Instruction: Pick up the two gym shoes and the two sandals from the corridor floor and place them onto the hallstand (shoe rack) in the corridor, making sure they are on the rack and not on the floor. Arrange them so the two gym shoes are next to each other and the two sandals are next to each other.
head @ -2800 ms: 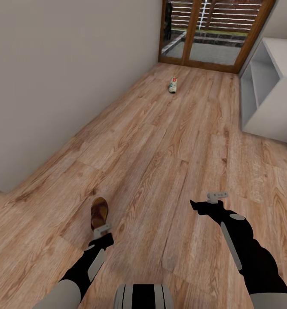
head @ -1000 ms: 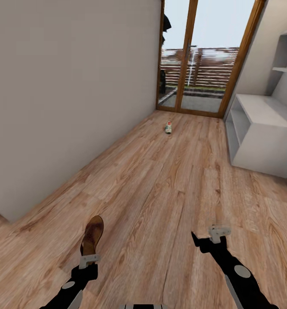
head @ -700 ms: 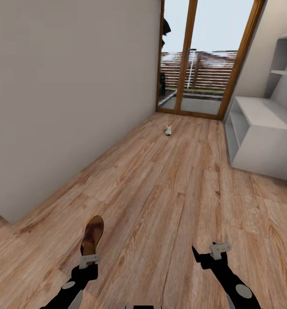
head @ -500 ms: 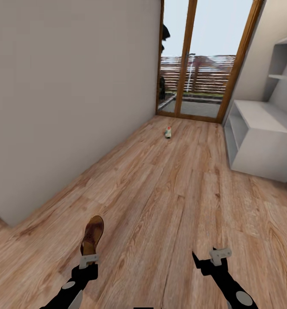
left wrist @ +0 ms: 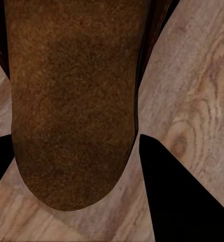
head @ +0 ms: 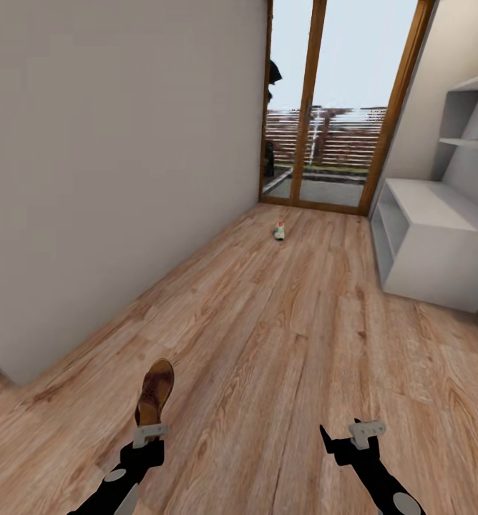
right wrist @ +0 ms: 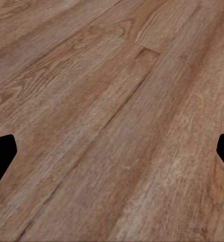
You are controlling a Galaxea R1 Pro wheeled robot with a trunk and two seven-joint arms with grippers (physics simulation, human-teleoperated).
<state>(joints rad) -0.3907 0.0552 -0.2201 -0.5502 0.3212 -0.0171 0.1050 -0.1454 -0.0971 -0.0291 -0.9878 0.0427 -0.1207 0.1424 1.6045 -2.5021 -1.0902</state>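
Note:
My left gripper (head: 149, 431) is shut on a dark brown sandal (head: 154, 390), which juts forward from it above the corridor floor (head: 267, 322). In the left wrist view the sandal (left wrist: 71, 101) sits between the two dark fingers (left wrist: 177, 196). My right gripper (head: 346, 433) is open and holds nothing, with only floor planks (right wrist: 112, 101) under it. One white gym shoe (head: 279, 230) with a red heel patch lies far ahead on the floor near the glass door. The hallstand (head: 428, 207) stands against the right wall, its top bare.
A plain wall (head: 124, 157) runs along the left, ending at a corner near my left arm. A wood-framed glass door (head: 325, 114) closes the corridor's far end. Two staggered wall shelves (head: 475, 82) hang above the hallstand.
The camera has tilted up, so the door and wall shelves show more fully. The sandal stays in my left gripper. My right gripper has sunk lower in the picture, still open.

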